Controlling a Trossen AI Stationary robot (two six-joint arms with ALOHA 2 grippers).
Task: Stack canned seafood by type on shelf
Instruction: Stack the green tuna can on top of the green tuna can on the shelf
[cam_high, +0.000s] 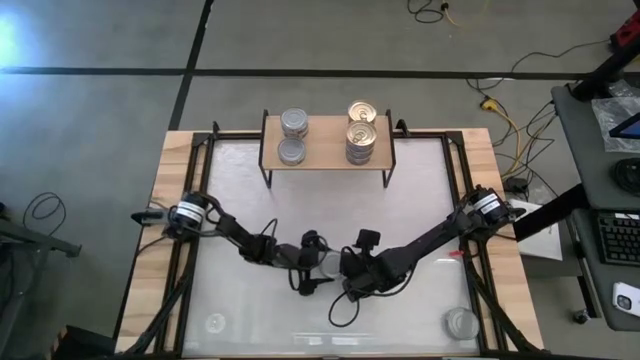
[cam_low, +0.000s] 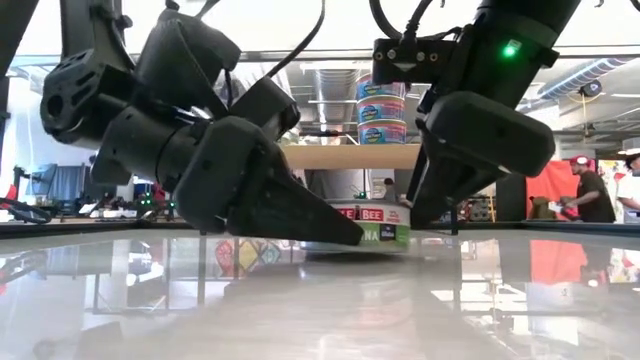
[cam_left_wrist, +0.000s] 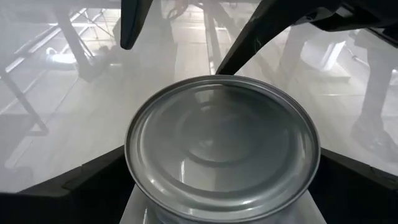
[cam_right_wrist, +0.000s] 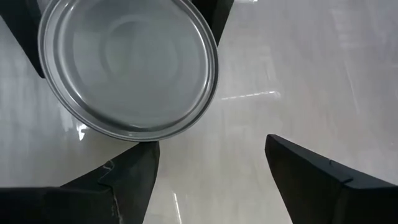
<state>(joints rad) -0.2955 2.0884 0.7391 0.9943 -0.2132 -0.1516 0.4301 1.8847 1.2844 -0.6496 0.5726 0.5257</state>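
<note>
My left gripper (cam_high: 308, 262) jaws spread wide around a silver-topped tin (cam_left_wrist: 222, 146) on the surface (cam_high: 420, 190), tin sitting between them unclamped, my right gripper (cam_right_wrist: 211, 165) jaws apart just beside that tin, shelf (cam_high: 325, 150) well beyond, holding stacked tins.

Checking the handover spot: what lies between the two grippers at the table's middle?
A silver-topped tin stands on the table between the left gripper and the right gripper. The high view shows it.
</note>
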